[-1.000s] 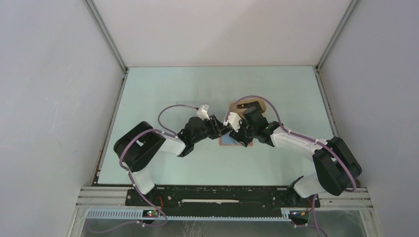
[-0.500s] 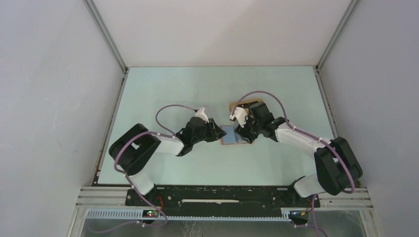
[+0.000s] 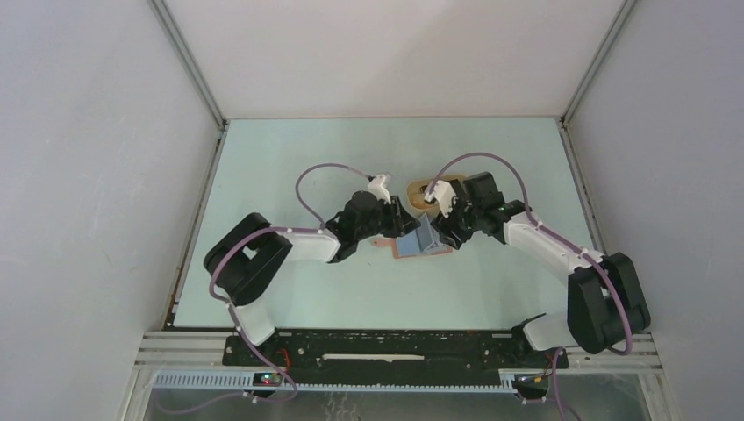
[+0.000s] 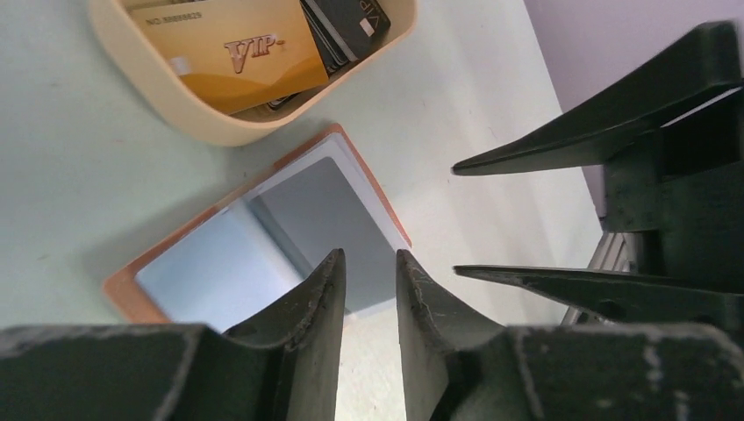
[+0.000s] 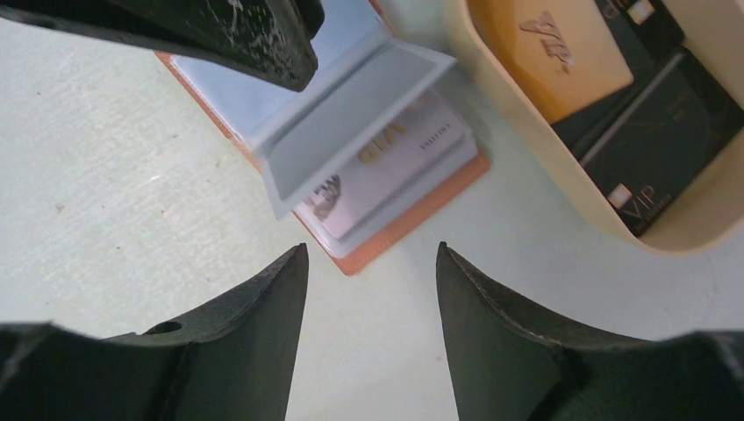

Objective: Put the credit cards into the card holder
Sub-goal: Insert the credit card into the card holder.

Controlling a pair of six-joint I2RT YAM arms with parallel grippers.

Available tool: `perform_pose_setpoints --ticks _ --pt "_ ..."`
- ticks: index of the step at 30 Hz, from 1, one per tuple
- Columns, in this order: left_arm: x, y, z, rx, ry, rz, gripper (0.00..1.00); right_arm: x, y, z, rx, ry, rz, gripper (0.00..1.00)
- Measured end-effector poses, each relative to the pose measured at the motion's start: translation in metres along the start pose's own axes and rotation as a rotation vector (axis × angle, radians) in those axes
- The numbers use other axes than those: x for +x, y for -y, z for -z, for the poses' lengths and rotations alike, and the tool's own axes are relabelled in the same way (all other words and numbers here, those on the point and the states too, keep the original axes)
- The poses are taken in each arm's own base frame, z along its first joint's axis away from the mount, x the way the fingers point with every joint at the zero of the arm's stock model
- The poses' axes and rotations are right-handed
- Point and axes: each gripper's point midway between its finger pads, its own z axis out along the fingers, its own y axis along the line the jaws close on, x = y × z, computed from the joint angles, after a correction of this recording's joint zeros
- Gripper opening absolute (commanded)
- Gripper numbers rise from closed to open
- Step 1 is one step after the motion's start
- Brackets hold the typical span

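The reddish-brown card holder (image 3: 419, 246) lies open on the table, one bluish-grey page (image 5: 351, 114) standing up. A pale card with gold lettering (image 5: 386, 167) sits in its right pocket. An orange-yellow VIP card (image 4: 228, 53) lies in the beige tray (image 4: 175, 114), also in the right wrist view (image 5: 553, 53). My left gripper (image 4: 370, 256) hovers over the holder's near edge, its jaws a narrow gap apart with nothing between them. My right gripper (image 5: 372, 248) is open and empty, just off the holder's corner.
Black VIP-printed pieces (image 5: 658, 140) lie beside the orange-yellow card in the tray (image 3: 423, 188), which stands just behind the holder. The two grippers (image 3: 402, 226) (image 3: 436, 230) are close together over the holder. Enclosure walls ring the table.
Both grippers have shifted farther back and right. The holder, lying flat before, now has one page raised, and its strap tab shows at the left.
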Motion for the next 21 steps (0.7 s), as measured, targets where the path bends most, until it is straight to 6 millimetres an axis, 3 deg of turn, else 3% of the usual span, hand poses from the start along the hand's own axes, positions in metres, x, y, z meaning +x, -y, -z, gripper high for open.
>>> perform_pose_setpoints --ticks 11,15,18,20,21 --pt "0.043 -0.011 -0.054 -0.036 -0.183 -0.030 0.32 -0.015 0.016 0.043 0.005 0.145 -0.077 0.65" --pt "0.043 -0.003 -0.059 -0.018 -0.196 -0.046 0.33 -0.026 0.016 0.058 -0.013 0.219 -0.098 0.69" --pt "0.045 -0.002 -0.060 -0.018 -0.206 -0.053 0.33 -0.035 0.016 0.070 -0.021 0.274 -0.101 0.78" --pt "0.045 -0.002 -0.059 -0.016 -0.206 -0.065 0.35 -0.042 0.015 0.078 -0.032 0.321 -0.095 0.95" --pt "0.045 -0.002 -0.058 -0.017 -0.206 -0.073 0.35 -0.047 0.014 0.082 -0.039 0.343 -0.100 0.97"
